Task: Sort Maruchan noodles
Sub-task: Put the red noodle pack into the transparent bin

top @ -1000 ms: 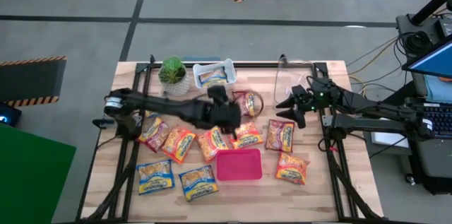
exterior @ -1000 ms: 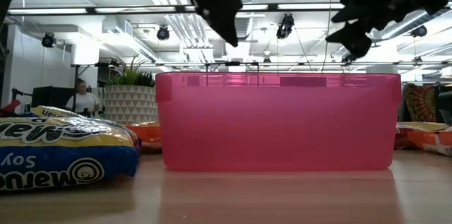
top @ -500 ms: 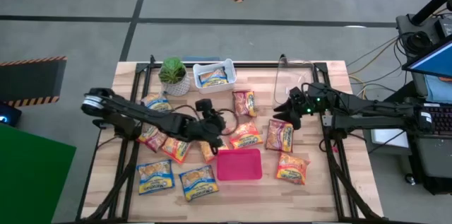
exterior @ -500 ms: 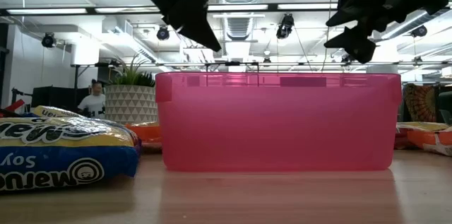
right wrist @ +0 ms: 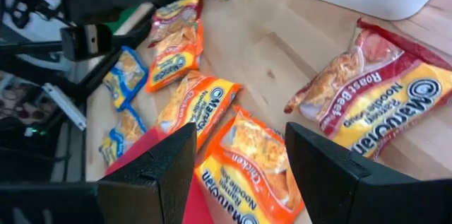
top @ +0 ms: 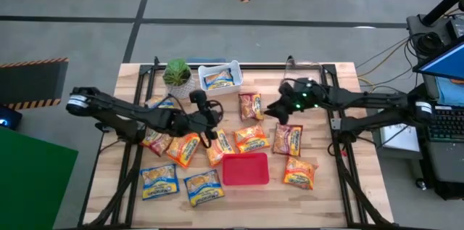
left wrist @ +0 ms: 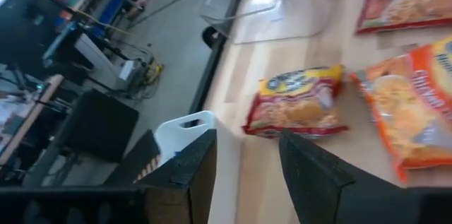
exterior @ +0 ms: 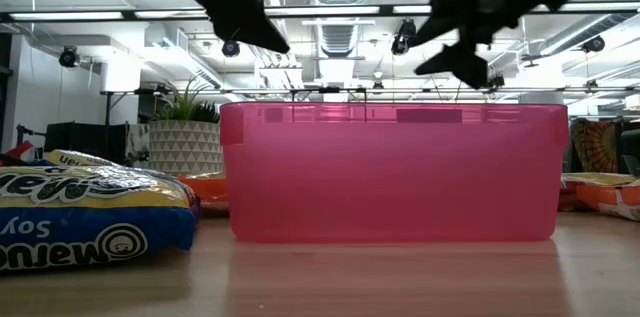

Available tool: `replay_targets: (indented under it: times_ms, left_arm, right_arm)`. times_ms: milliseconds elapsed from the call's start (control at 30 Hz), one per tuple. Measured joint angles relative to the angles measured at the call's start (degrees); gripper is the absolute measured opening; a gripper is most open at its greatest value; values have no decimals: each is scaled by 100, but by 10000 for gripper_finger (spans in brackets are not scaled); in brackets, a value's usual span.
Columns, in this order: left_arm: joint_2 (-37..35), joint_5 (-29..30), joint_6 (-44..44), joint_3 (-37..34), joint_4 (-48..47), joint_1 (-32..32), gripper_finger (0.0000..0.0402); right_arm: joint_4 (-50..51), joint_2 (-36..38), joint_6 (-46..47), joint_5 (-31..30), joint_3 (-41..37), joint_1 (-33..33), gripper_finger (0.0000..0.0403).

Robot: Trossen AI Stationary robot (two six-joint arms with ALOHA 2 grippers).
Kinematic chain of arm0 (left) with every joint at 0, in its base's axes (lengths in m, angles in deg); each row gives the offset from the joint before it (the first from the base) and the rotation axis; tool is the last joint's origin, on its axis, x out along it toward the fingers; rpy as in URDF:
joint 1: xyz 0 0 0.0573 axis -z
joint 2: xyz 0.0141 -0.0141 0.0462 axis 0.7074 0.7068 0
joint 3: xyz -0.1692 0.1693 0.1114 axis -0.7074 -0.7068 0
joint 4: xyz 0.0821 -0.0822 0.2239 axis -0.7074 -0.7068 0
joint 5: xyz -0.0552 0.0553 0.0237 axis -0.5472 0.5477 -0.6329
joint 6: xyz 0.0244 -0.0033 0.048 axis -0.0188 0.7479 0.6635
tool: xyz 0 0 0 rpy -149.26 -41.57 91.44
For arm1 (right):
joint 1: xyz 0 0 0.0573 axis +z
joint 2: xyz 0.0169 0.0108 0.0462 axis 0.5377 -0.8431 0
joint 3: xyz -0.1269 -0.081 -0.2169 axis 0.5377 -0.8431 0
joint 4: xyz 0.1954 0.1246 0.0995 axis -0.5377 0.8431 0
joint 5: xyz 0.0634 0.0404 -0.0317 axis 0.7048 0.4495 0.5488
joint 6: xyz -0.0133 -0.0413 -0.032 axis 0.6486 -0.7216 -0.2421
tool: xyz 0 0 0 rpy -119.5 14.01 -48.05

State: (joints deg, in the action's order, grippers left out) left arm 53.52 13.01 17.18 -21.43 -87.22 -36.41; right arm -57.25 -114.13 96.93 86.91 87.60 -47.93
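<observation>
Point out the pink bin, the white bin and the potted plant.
pink bin (top: pixel 246 170): high view, bare floor inside.
white bin (top: pixel 220 67): high view, far rim.
potted plant (top: pixel 176 72): high view, middle of its leaves.

A big see-through pink plastic bin (exterior: pixel 392 170) sits in the middle. A blue and yellow crinkly noodle packet (exterior: pixel 85 212) lies left of it. Two dark grippers hang above.

Ahead of my right gripper (right wrist: pixel 236 160) lay a dark red and yellow packet (right wrist: pixel 378 107); nearer its fingers, orange-yellow packets (right wrist: pixel 258 157). Below sat a pink bin (top: pixel 245 170).
</observation>
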Motion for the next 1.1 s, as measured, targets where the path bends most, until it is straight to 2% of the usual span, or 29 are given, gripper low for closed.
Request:
replay_targets:
  times_ms: [233, 400, 500, 633, 833, 1100]
  left_arm:
    - [-774, -3, 464, -1155, 1579, -252, 132]
    - [-1392, 0, 718, -1749, 2053, -263, 132]
    - [-1696, 25, 719, -1923, 2128, -264, 132]
    - [-1936, 44, 585, -2117, 2113, -264, 131]
    - [-1954, 49, 515, -2124, 2115, -264, 132]
    - [-1950, 49, 478, -2118, 2106, -264, 132]
  right_arm:
    - [877, -1235, -69, -277, 1234, 1, 205]
    - [1476, -2096, -55, -503, 1980, 1, 205]
    - [1651, -2611, -53, -563, 2378, 1, 205]
    - [1965, -3288, -56, -949, 2930, 3, 205]
    - [2497, -4185, -48, -1562, 3632, 1, 205]
    - [2505, -4856, -40, -2130, 3852, 1, 205]
